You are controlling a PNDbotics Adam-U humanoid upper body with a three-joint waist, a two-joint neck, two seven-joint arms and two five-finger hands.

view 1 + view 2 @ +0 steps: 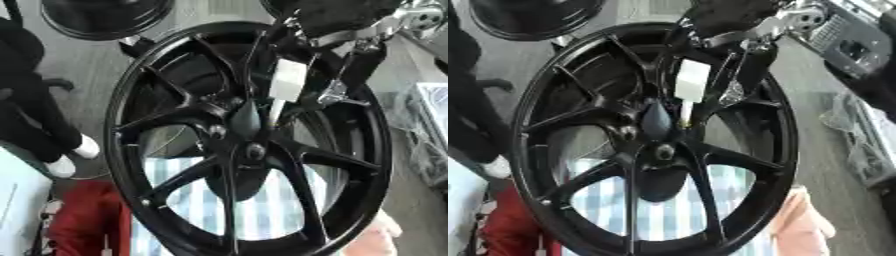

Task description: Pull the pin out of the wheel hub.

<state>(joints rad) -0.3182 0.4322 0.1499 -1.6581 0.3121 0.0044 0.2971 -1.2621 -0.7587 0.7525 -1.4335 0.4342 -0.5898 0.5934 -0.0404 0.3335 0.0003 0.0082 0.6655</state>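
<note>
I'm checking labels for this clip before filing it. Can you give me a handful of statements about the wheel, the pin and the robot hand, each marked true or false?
1. The black multi-spoke alloy wheel stands upright facing the camera. True.
2. The white block-headed pin with a thin shaft lies flat on the floor. False: it hangs above the hub, shaft pointing down toward it.
3. The right robot hand comes in from the top and is at the pin's white head. True.
4. The wheel is bright silver. False: it is black.
5. A blue-and-white striped cloth shows through the lower spokes. True.
</note>
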